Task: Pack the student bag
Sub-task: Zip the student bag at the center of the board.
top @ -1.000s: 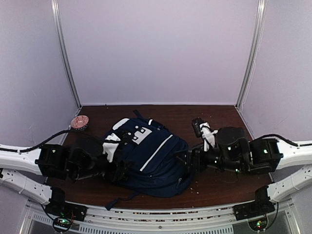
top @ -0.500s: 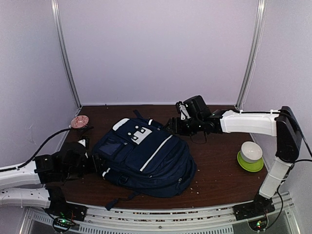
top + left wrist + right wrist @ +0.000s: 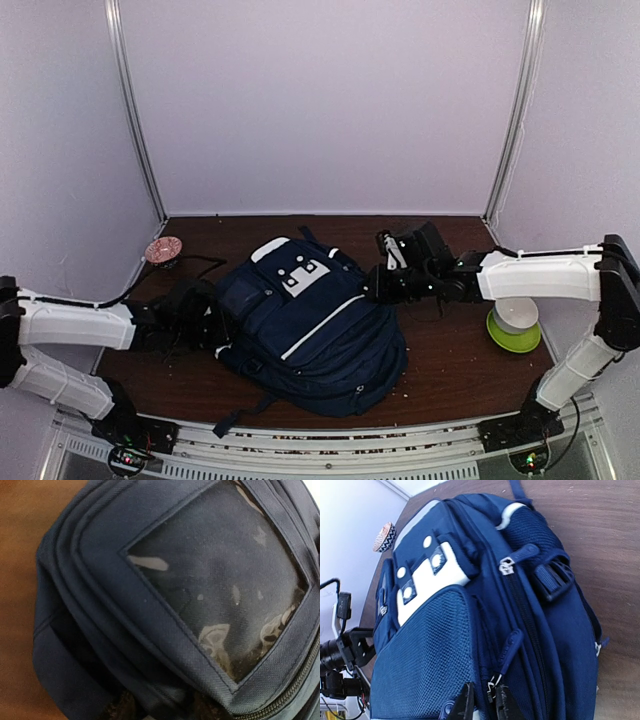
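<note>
Two arms flank the student bag (image 3: 320, 330), which lies mid-worktop (image 3: 450, 385) with its long axis running far-left to near-right. The right tool (image 3: 485, 702), narrowly parted, has a zip pull (image 3: 492, 684) just ahead of its tips. The left tool (image 3: 160, 711) presses the bag's opposite side, and it is mostly open.

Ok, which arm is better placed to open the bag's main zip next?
Right, probably. The right gripper sits at the student bag's side with a zipper pull just ahead of its fingertips. The left gripper faces only the windowed front pocket on the opposite side.
</note>
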`<state>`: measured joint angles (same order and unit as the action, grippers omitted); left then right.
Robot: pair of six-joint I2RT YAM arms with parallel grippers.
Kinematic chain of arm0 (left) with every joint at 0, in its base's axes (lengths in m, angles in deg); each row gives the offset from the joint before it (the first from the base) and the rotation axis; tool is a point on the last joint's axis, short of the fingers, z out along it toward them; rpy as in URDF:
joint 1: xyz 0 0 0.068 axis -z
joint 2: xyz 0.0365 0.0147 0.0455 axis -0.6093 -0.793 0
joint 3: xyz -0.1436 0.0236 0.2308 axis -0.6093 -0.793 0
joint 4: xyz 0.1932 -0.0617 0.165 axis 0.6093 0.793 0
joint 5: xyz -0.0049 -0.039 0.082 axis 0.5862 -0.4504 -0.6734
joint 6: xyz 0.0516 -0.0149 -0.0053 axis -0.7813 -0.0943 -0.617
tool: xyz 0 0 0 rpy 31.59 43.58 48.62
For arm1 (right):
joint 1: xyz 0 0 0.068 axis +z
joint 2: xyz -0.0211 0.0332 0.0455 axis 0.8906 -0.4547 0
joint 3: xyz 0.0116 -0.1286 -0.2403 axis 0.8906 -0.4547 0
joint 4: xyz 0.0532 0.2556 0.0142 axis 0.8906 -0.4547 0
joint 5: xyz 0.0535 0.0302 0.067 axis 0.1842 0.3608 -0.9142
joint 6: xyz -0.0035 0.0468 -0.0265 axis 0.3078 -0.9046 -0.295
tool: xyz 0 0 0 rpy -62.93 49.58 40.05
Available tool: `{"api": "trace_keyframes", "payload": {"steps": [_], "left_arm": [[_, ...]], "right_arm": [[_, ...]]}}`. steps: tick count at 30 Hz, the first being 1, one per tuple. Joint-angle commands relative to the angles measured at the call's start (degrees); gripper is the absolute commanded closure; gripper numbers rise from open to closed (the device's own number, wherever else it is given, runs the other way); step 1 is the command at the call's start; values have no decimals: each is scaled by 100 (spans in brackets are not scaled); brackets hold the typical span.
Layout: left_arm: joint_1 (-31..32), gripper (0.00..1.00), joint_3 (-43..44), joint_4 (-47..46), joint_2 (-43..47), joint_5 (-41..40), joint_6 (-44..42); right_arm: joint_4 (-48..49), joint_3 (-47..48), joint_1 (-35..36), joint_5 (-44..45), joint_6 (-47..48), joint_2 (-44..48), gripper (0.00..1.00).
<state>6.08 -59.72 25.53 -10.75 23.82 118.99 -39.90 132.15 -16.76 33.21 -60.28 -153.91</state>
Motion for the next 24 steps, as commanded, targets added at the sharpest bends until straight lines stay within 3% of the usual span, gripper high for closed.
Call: {"api": "trace_keyframes", "payload": {"steps": [1,7,11,15,19,24], "left_arm": [[-53,32,1117,-1503,-1223,1084,-769],[-63,40,3314,-962,-2718,1393,-1463],[-72,43,4925,-369,-3693,1543,-1870],[-86,36,5800,113,-3925,1032,-2008],[-85,21,5277,586,-2960,320,-2276],[-63,7,3501,730,-1121,-152,-1986]], "right_arm": [[265,-682,633,334,-484,768,96],[1483,-1905,1303,1560,-1775,1251,92],[1820,-1701,1511,1610,-1884,738,88],[1696,-1158,1544,1480,-1609,451,62],[930,-976,1518,1674,-1100,1031,40],[-118,-1156,1120,2118,-565,2118,28]]}}
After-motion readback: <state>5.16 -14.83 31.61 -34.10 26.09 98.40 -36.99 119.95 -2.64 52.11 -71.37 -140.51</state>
